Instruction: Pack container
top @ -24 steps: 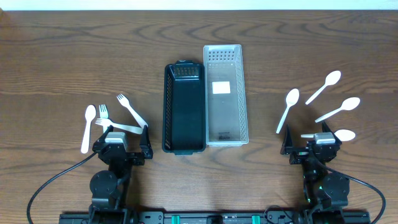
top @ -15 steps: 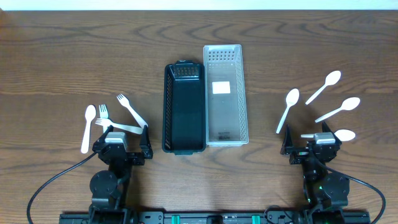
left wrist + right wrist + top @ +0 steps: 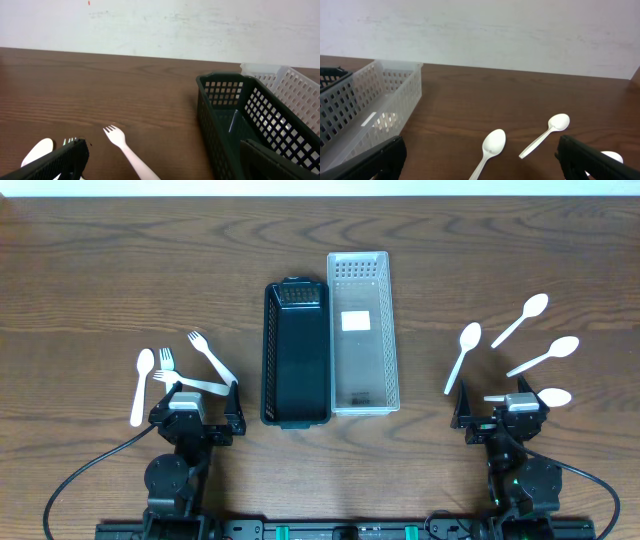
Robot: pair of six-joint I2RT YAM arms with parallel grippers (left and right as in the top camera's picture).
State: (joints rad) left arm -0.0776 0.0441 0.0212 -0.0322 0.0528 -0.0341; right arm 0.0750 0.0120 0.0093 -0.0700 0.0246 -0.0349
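A black basket [image 3: 296, 355] and a clear white basket [image 3: 361, 330] stand side by side mid-table; both look empty. Three white forks [image 3: 210, 357] and one white spoon [image 3: 141, 385] lie at the left. Several white spoons [image 3: 462, 356] lie at the right. My left gripper [image 3: 196, 402] rests open at the near left, over a fork handle [image 3: 127, 150]; the black basket [image 3: 240, 117] is to its right. My right gripper [image 3: 498, 408] rests open at the near right, with a spoon [image 3: 490, 150] ahead between its fingers and the clear basket [image 3: 375, 105] to the left.
The dark wooden table [image 3: 100, 270] runs to a white wall at the back. Arm bases and cables sit at the near edge [image 3: 320, 525].
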